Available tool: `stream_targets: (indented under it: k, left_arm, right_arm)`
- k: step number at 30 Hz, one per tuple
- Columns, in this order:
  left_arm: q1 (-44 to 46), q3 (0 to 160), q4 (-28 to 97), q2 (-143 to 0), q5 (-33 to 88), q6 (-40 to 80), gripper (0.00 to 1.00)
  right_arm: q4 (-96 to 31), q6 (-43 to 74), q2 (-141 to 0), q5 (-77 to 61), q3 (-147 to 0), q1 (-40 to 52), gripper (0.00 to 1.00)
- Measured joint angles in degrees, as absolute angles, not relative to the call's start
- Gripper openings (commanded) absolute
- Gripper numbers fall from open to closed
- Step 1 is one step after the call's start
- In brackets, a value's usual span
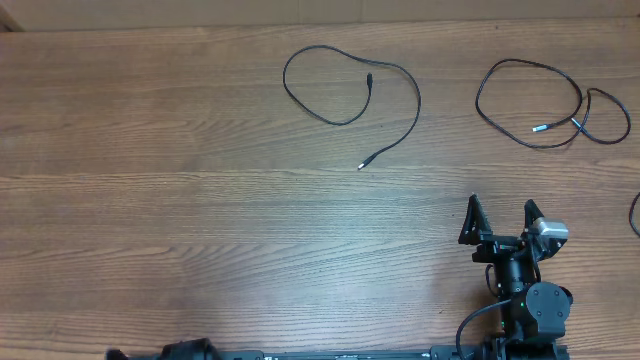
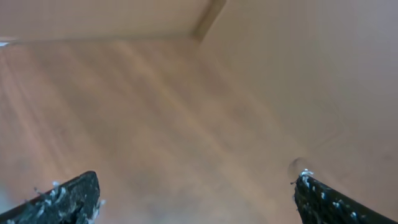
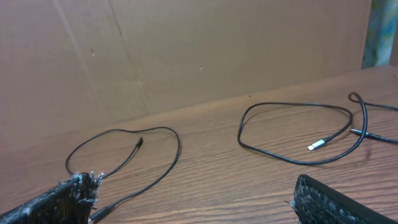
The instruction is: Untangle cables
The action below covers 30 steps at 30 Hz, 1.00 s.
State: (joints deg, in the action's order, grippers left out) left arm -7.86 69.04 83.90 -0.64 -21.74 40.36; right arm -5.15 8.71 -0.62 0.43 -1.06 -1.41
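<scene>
Wooden table (image 1: 150,200), cables (image 1: 372,158) well beyond gaping, empty right claw (image 1: 500,207); left claw (image 2: 196,190) gaping too.

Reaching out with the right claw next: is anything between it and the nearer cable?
Nothing visible: only bare table lies between the open right claw and the nearer cable. The other cable lies apart, further left.

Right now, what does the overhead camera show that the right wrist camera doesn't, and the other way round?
Only overhead: the right gripper seen whole from above, open and empty, and the full outline of the left cable and the right cable. Only right wrist: more of the brown wall at the back, viewed low between its own fingers. Both: the two cables lying apart on the wooden table, neither touched.
</scene>
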Motion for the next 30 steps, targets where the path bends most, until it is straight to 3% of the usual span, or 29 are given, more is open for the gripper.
stream_targets:
  k: [8,16,22,30]
  left_arm:
    - [-7.86,53.95,58.83,-0.58,-16.38,39.16,0.99]
    - [-7.86,30.72,26.81,-0.75,-3.05,24.93,0.99]
    - [-7.86,14.87,12.78,-0.75,2.48,18.17,1.00]
    - [-7.86,7.40,2.96,-0.75,3.73,16.49,1.00]
  right_arm:
    - [-5.17,8.71,-0.62,0.40,-1.06,-1.43,1.00]
    - [-5.15,8.67,-0.62,0.43,-1.06,-1.43,1.00]
    - [-5.10,8.56,-0.62,0.38,-1.06,-1.43,1.00]
    - [-5.15,8.54,-0.62,0.40,-1.06,-1.43,1.00]
